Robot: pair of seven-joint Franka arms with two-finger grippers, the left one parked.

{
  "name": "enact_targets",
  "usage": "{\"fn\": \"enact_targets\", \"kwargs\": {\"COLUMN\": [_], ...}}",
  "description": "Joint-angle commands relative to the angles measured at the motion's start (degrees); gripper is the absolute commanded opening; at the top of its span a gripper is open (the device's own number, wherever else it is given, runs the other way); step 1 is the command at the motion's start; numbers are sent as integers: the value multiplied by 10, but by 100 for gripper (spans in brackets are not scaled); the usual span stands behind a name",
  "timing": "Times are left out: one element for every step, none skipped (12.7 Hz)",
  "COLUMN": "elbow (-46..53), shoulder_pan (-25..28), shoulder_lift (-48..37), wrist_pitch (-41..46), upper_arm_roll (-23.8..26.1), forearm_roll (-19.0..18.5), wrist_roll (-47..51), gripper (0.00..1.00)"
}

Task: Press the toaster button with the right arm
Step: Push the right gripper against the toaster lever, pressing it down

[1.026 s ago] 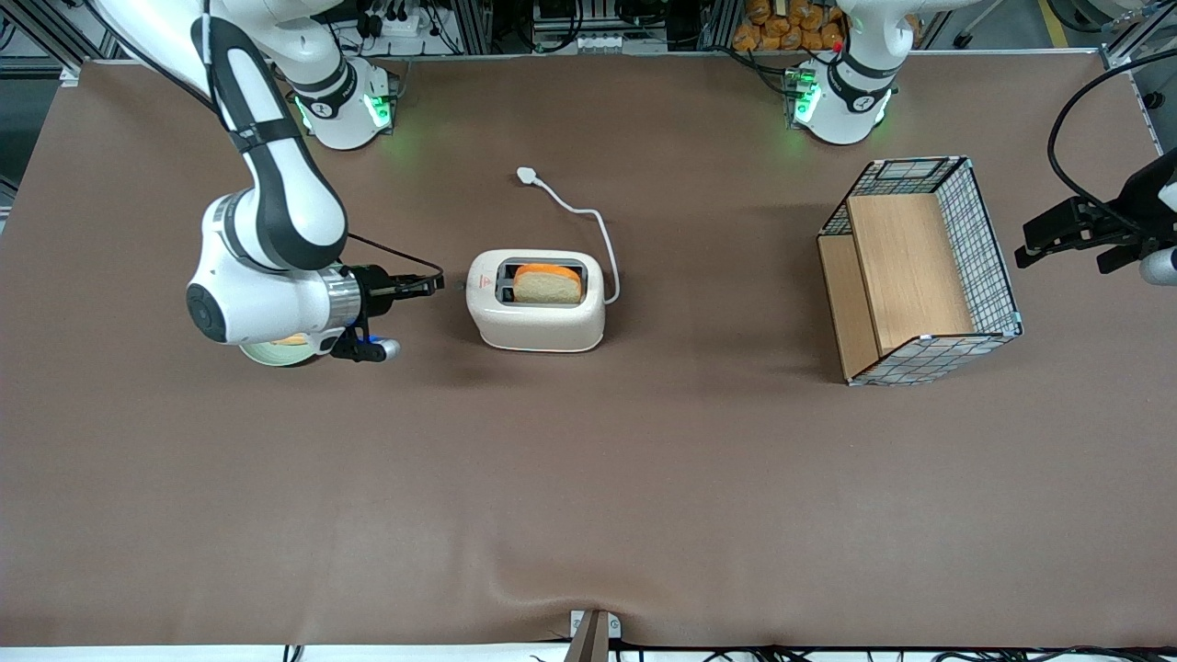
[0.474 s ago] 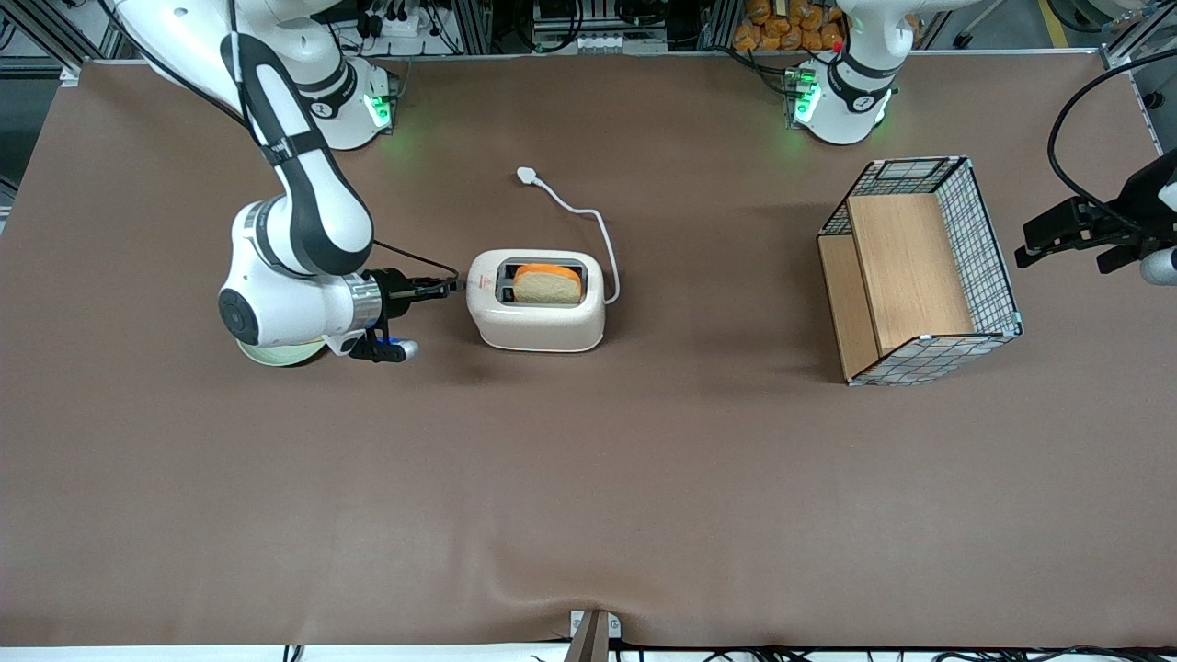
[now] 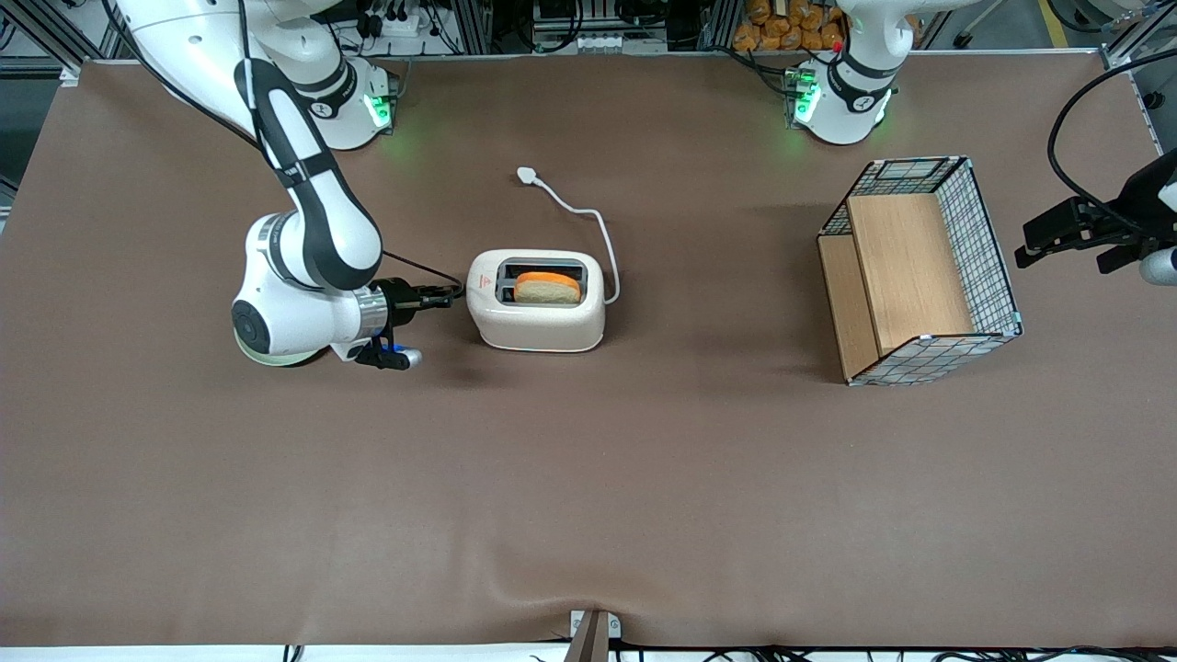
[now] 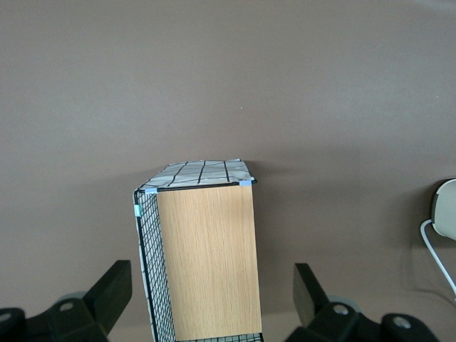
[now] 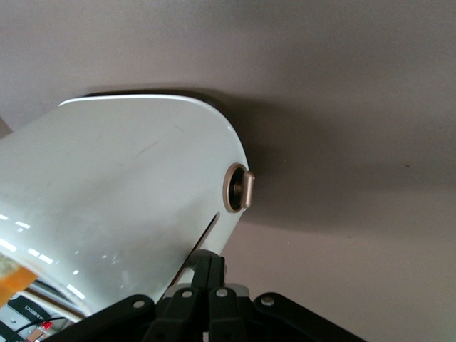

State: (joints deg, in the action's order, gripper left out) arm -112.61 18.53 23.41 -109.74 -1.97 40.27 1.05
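**Toaster button just ahead of my closed fingertips**

The toaster button (image 5: 242, 189) is a lever in a thin slot in the toaster's short end, the end turned toward my gripper (image 3: 448, 295). My fingers (image 5: 216, 274) are pressed together with nothing between them, and they slant down toward that end. In the wrist view their tips sit close at the thin slot in the shell, with a round copper-coloured dial a little off from them. I cannot tell whether I am touching the shell.

The toaster (image 3: 536, 317) stands in the middle of the front view, a little above centre, on the brown table (image 3: 588, 515). A slice of bread (image 3: 546, 288) sits in one slot.

I judge the shell to be light, hard and glossy plastic, so it is slippery. A sideways shove could slide the whole thing across the cloth instead of working the lever. The lever is likely stiff and small. I would not grasp anything. I would meet the lever squarely with my closed tips and push gently.

Farther from the front camera, the white cord (image 3: 598, 225) curls away to its plug (image 3: 525, 174). Toward the parked arm's end of the table lies a wire-and-wood basket (image 3: 988, 239). My right arm (image 3: 313, 230) reaches down from the upper part of the frame.
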Motion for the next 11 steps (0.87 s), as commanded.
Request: {"fn": "enact_targets", "kwargs": {"elbow": [-22, -24, -25, -26, -31, -38, -39, -39, -39, -38, -38], "shoulder_pan": [10, 10, 9, 9, 10, 10, 11, 11, 11, 11, 10], "shoulder_lift": [8, 13, 17, 24, 29, 34, 38, 45, 46, 46, 47], "wrist_pitch": [-23, -23, -24, -29, -43, -63, -70, -70, -71, -72, -70], "upper_arm_roll": [-2, -2, -2, -2, -2, -2, -2, -2, -2, -2, -2], "forearm_roll": [38, 50, 60, 69, 71, 74, 75, 82, 83, 84, 85], "wrist_roll": [-35, -42, -53, -60, -71, -82, -89, -93, -95, -95, -95], "gripper": [0, 0, 0, 0, 0, 0, 0, 0, 0, 0, 0]}}
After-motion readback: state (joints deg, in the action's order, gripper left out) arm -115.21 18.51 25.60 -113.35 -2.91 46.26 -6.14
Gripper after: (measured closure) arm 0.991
